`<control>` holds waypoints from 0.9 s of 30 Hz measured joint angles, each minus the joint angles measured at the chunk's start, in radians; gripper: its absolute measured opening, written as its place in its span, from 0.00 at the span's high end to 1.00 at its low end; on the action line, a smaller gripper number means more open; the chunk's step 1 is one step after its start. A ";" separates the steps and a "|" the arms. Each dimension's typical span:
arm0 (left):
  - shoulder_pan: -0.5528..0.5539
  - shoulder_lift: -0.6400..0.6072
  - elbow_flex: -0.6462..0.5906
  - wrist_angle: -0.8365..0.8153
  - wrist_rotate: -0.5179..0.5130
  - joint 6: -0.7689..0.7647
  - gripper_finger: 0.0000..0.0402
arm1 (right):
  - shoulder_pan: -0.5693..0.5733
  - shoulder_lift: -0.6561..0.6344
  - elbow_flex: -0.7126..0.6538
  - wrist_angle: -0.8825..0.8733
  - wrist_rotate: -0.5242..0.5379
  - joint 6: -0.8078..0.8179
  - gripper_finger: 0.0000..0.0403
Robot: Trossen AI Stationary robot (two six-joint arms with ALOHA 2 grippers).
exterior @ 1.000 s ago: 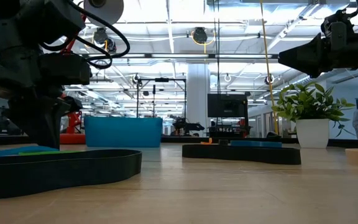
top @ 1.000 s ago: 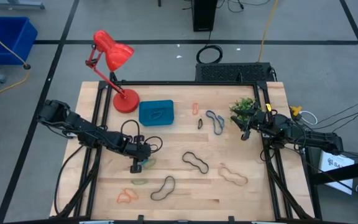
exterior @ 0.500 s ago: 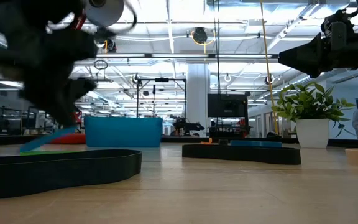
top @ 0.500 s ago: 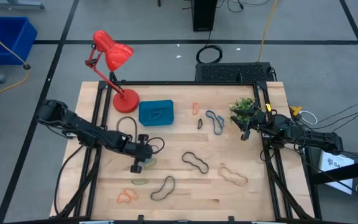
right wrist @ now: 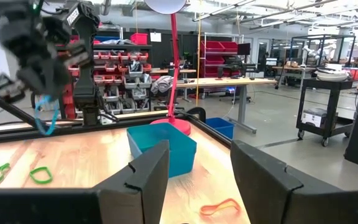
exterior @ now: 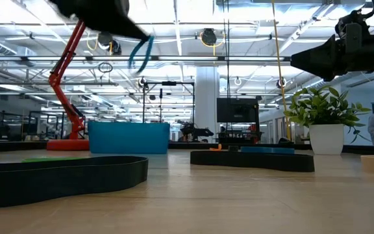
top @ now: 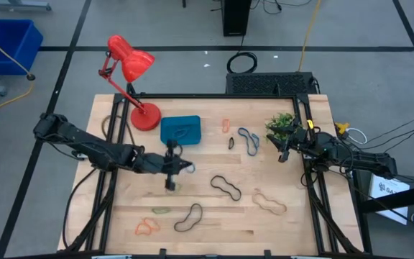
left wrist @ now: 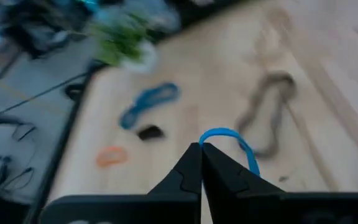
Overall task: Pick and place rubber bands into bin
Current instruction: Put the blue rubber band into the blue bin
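Wooden table (top: pixel 293 223) carrying scattered rubber bands (top: pixel 226 187); left fingers (top: pixel 172 175) pinch a blue band (left wrist: pixel 232 140), right fingers (top: pixel 282 155) parted, at 3 o'clock.

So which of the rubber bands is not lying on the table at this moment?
The blue rubber band pinched in the shut left gripper. It hangs in the air; another blue band lies in the teal bin, and all other bands lie flat on the table.

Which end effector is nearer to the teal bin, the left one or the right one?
The left. The left end effector, shut on a blue rubber band, hangs just in front of the teal bin. The right end effector waits open far off by the potted plant.
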 joint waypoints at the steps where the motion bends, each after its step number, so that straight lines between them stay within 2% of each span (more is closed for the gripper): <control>1: 0.009 0.001 0.015 0.017 -0.008 -0.023 0.99 | 0.000 0.000 0.000 0.000 0.000 0.000 0.58; 4: 0.032 -0.006 0.038 0.006 -0.023 -0.075 0.98 | 0.000 0.005 0.000 0.003 0.000 0.000 0.58; 12: 0.109 -0.013 0.061 0.024 -0.031 -0.091 0.99 | 0.000 0.006 0.000 0.003 0.000 -0.007 0.58; 18: 0.196 -0.013 0.063 0.031 -0.103 -0.117 0.99 | 0.000 0.006 0.000 0.003 0.000 -0.008 0.58; 27: 0.332 -0.013 0.063 -0.131 -0.186 -0.153 0.99 | 0.000 0.006 0.000 0.003 0.000 -0.013 0.58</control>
